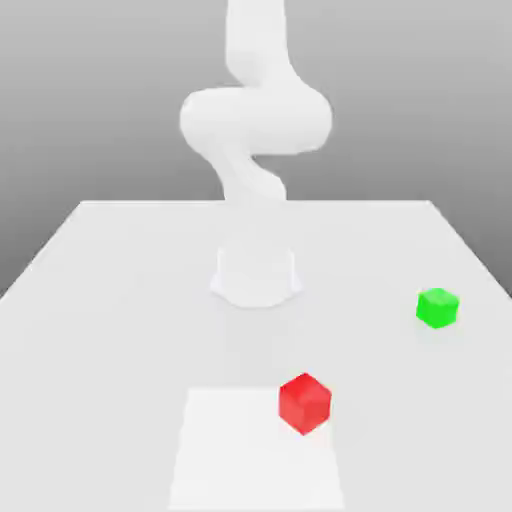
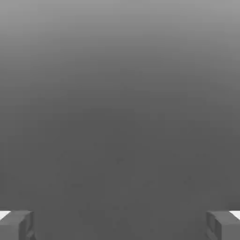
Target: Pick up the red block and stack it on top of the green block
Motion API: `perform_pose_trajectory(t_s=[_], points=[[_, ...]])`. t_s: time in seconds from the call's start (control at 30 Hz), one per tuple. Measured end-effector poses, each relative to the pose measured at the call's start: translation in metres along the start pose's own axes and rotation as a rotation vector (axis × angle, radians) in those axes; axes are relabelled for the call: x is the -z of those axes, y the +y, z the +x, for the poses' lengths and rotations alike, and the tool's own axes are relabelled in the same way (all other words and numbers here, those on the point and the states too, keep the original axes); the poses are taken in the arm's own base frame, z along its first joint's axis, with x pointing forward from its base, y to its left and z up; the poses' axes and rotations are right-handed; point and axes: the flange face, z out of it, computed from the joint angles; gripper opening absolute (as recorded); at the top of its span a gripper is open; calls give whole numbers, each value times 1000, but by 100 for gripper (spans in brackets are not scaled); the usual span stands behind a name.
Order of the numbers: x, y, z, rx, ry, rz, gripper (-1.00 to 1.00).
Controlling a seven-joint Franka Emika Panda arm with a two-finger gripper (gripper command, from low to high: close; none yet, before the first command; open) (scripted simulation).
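Low and right of centre in the exterior view, the red block (image 1: 304, 402) sits untouched on the worktop (image 1: 120, 300), the green block (image 1: 437, 307) well apart at right, so with fingers (image 2: 17, 225) spread wide you must first descend over red.

The Franka arm (image 1: 255, 115) is smooth, rounded and plain white on a round base, with grey, blocky fingertips (image 2: 16, 225).

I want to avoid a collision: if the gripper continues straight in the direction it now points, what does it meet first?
Nothing, as far as the hand view shows: between the open gripper fingertips there is plain grey background, with no block or table ahead. Depth is unclear, so this is tentative.
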Motion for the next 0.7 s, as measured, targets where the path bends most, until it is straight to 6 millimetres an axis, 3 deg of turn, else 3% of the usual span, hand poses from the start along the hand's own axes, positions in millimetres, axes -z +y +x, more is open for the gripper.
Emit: perform_pose_trajectory(t_s=[0.17, 0.37, 0.47, 0.57, 0.7], points=[[-125, 24, -40, 129, -195, -68, 0], [-243, 70, -127, 310, -404, -168, 0], [-288, 106, -182, 421, -506, -231, 0], [-321, 152, -239, 549, -606, -307, 0], [-341, 176, -267, 611, -643, -334, 0]])
